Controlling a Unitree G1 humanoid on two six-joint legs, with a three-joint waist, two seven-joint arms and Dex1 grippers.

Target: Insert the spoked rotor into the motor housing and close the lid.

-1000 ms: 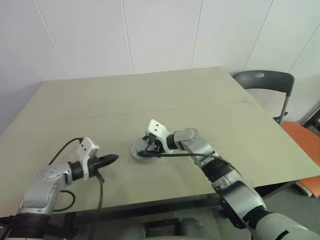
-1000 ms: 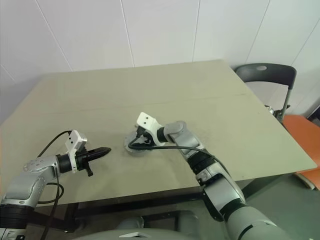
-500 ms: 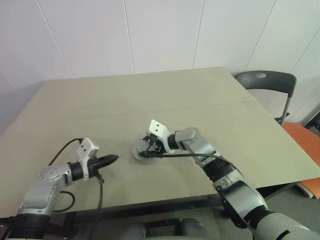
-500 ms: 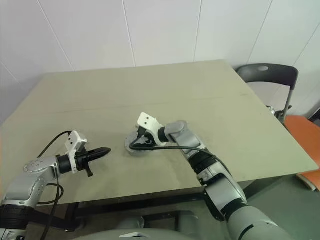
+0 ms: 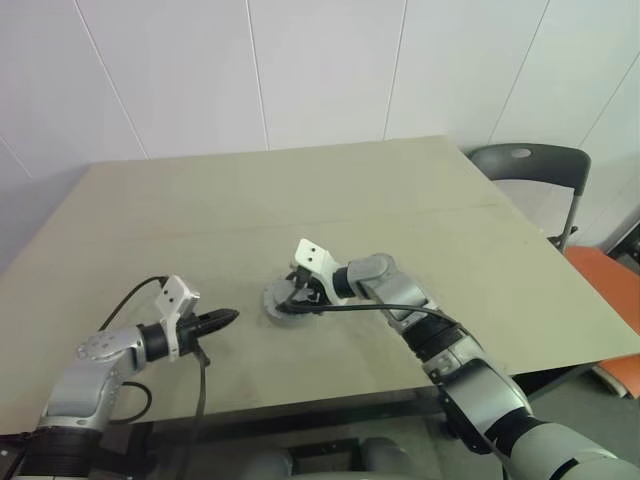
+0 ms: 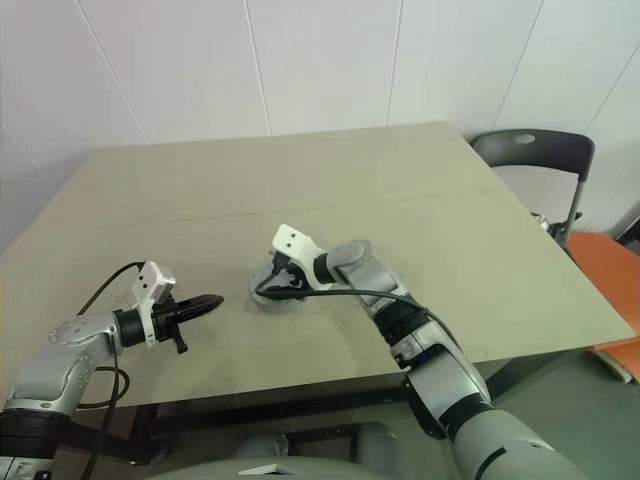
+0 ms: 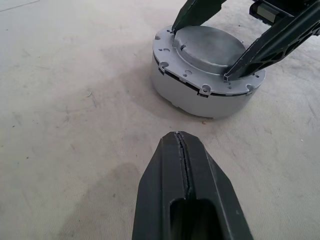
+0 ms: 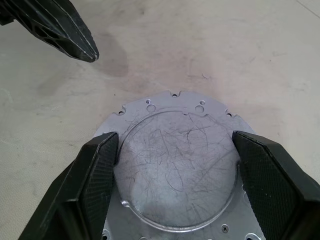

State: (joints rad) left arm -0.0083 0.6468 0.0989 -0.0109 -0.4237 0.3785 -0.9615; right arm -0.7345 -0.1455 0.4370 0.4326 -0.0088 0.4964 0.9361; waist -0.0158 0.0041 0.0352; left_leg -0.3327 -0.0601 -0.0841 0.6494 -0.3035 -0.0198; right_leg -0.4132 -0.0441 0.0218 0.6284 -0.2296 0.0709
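While the right pincer (image 8: 175, 165) straddles it, the lid (image 8: 177, 170) sits between both fingers — touching.

Spoked rotor hidden inside motor housing (image 7: 205, 70)

plain test room or lab, white panelled wall (image 5: 320, 70), bare beige table (image 5: 300, 200), folding chair (image 5: 535, 165)

Just a big beige table (image 5: 330, 190) with a faint seam line across it, white panelled wall (image 5: 250, 70) behind, a dark grey folding chair (image 5: 530, 165) and something orange (image 5: 605, 275) off right.
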